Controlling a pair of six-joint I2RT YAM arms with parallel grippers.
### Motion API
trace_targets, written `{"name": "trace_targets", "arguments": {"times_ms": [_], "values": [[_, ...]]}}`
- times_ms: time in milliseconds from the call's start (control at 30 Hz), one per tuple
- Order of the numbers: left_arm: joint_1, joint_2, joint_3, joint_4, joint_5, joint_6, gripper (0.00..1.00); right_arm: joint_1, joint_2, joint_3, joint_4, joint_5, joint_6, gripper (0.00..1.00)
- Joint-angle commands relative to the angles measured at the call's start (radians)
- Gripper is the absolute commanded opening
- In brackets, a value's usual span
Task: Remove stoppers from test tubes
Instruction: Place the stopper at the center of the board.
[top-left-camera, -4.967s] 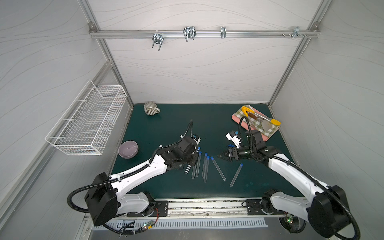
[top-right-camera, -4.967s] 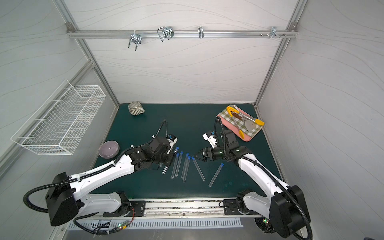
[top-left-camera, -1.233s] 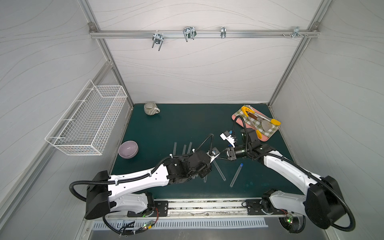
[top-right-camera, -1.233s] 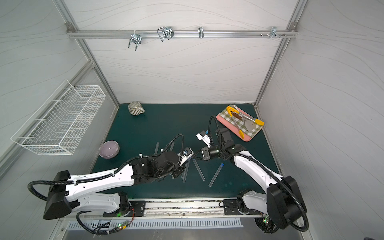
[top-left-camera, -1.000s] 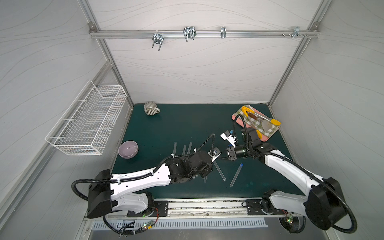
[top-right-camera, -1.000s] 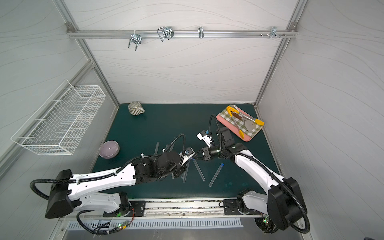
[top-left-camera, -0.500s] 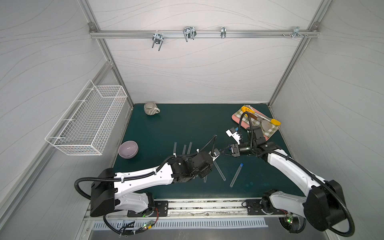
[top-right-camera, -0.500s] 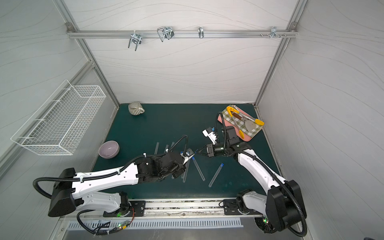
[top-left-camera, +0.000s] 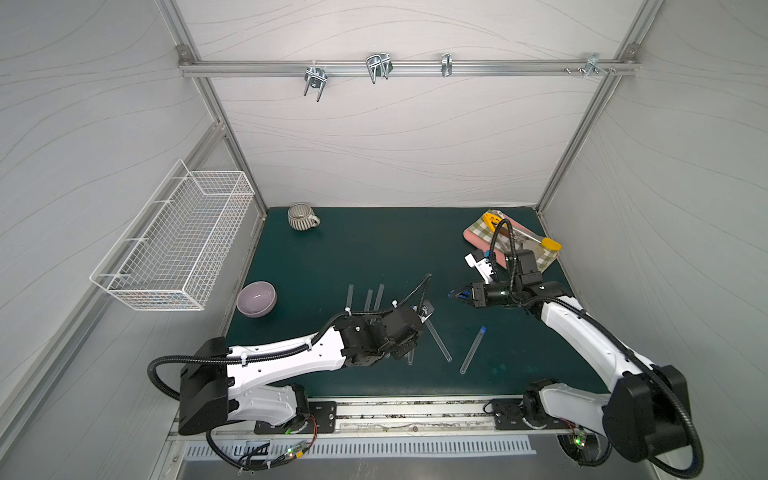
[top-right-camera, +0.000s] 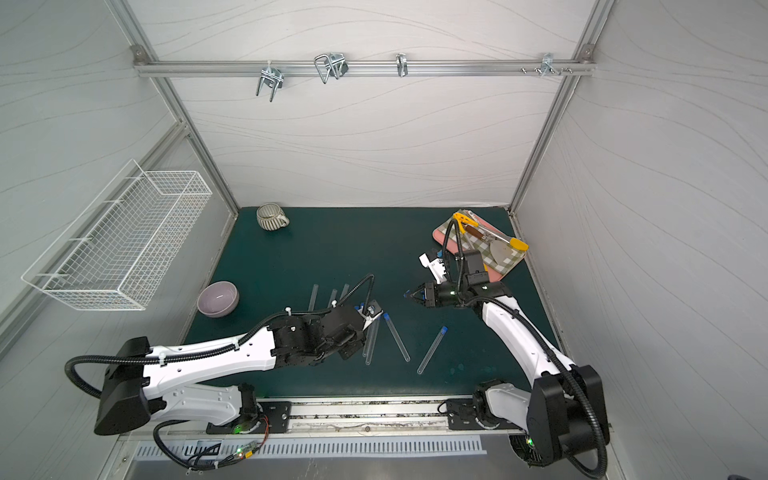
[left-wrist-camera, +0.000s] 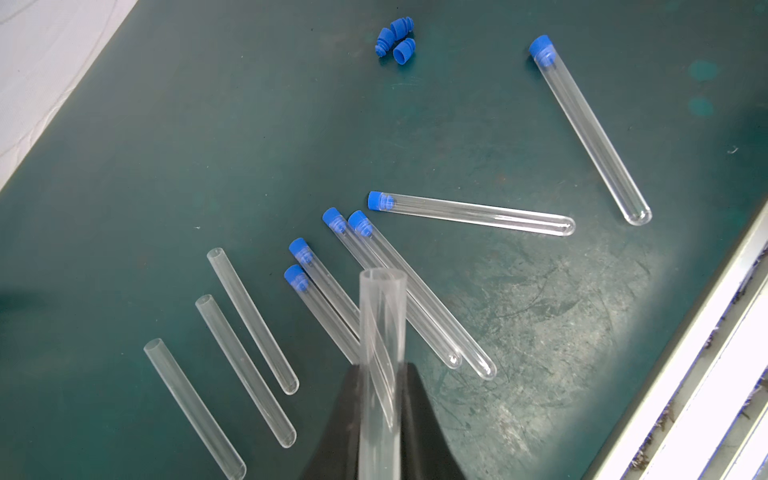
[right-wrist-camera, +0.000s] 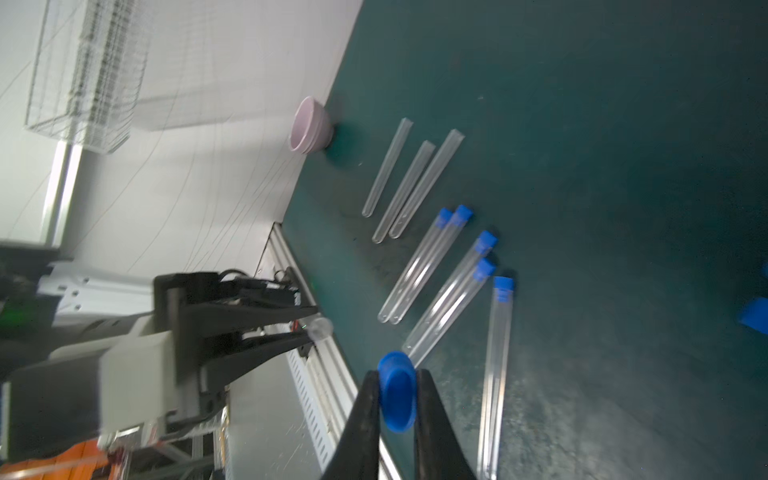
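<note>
Gripping an uncapped tube, the left claw is clamped on its lower part, and the open mouth points away from the wrist. The right claw is pinched tight on one blue stopper, clear of the green mat. On the mat lie three open tubes side by side, six stoppered tubes near them, and a small heap of loose stoppers farther off.

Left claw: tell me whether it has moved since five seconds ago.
Yes. In a top view the left claw, shut on an unstoppered test tube, sits farther from the lilac bowl, toward the robot's right and the front rail.
</note>
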Motion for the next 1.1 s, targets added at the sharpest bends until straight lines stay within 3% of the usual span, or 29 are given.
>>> {"name": "trace_targets", "arguments": {"times_ms": [0,300,533,867,1067], "values": [[0.036,-0.032,-0.004,0.051,0.034,-0.066,0.0,-0.067,0.056,0.008,-0.043,0.069,-0.052,0.0],[0.162,-0.053,0.005,0.036,0.068,-0.184,0.0,-0.091,0.21,0.028,-0.033,0.286,-0.079,0.0],[0.19,-0.034,0.003,0.063,0.111,-0.238,0.0,-0.101,0.297,0.046,-0.044,0.403,-0.095,0.0],[0.215,-0.038,-0.015,0.096,0.142,-0.264,0.0,-0.103,0.436,0.098,-0.03,0.427,-0.086,0.04],[0.228,-0.033,-0.035,0.102,0.147,-0.276,0.0,-0.107,0.481,0.114,-0.019,0.404,-0.075,0.11]]}}
